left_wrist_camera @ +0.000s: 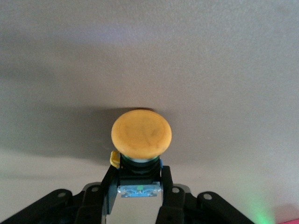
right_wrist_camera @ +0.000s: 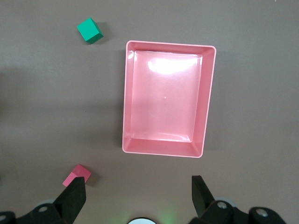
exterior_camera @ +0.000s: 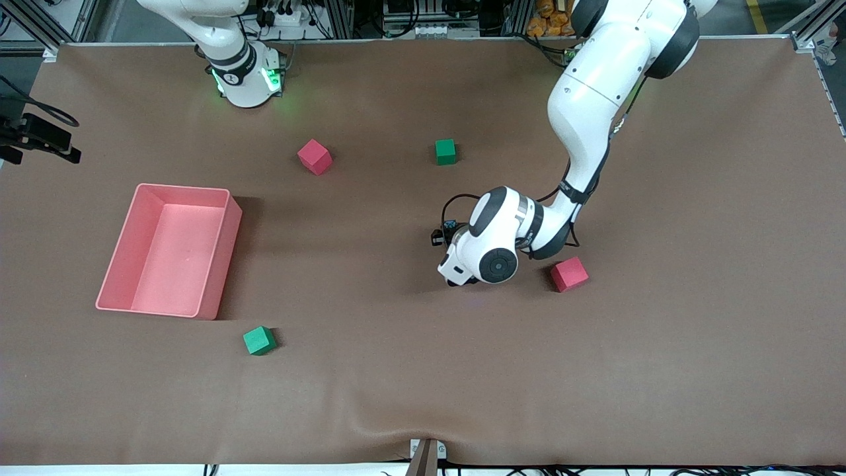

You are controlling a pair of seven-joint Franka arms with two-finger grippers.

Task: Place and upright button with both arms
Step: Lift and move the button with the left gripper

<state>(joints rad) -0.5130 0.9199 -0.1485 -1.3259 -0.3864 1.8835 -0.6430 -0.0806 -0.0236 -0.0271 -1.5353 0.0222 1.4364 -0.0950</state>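
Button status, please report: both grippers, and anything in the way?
Left gripper shut on the button, low over the table's middle, a red cube beside it. Right gripper open, high over the pink bin. Nothing in the way.

The setting is a robotics laboratory test cell. A large worktable (exterior_camera: 694, 330) is covered with a brown mat and fenced by aluminium extrusion framing (exterior_camera: 809, 30) at its corners. Two white Franka arms are bolted at one edge; one base (exterior_camera: 248, 82) glows green. Bundled cables (exterior_camera: 291, 16) and a black camera bracket (exterior_camera: 39, 139) surround the table.
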